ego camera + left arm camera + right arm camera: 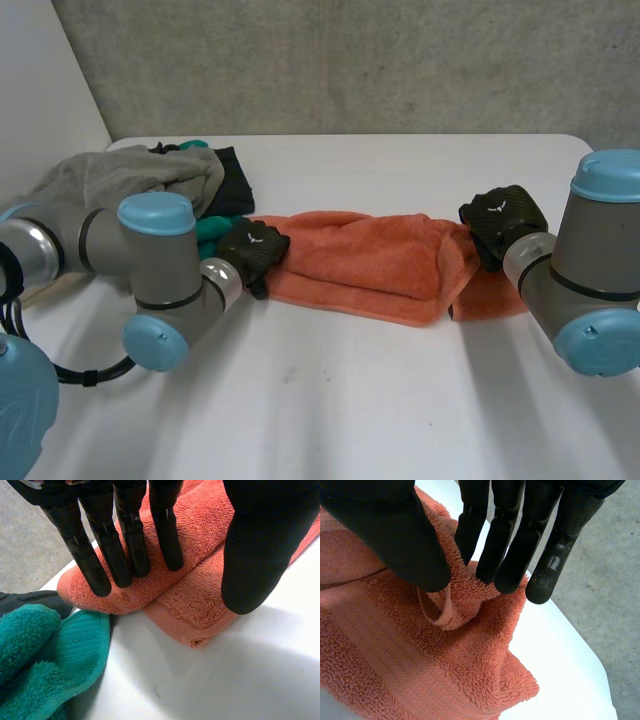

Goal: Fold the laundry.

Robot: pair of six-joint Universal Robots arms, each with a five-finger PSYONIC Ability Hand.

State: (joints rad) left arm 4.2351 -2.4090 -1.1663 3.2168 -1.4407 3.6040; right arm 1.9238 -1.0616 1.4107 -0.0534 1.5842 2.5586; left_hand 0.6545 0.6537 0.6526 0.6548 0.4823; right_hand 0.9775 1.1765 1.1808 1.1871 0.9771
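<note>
An orange towel [370,265] lies folded in a long band across the middle of the white table [400,400]. My left hand [252,250] is at the towel's left end. Its straight fingers [130,545] rest on the towel's upper layer [200,525], and the thumb [265,545] stands apart over the lower layer, so the hand is open. At the towel's right end is my right hand [503,220]. Its thumb [395,535] and fingers [505,540] pinch a raised fold of the towel's edge [450,600].
A pile of laundry lies at the back left: a grey cloth [120,175], a dark cloth [235,175] and a teal towel [210,232] [35,655] right beside my left hand. The table's edge and the floor [600,580] lie just beyond my right hand.
</note>
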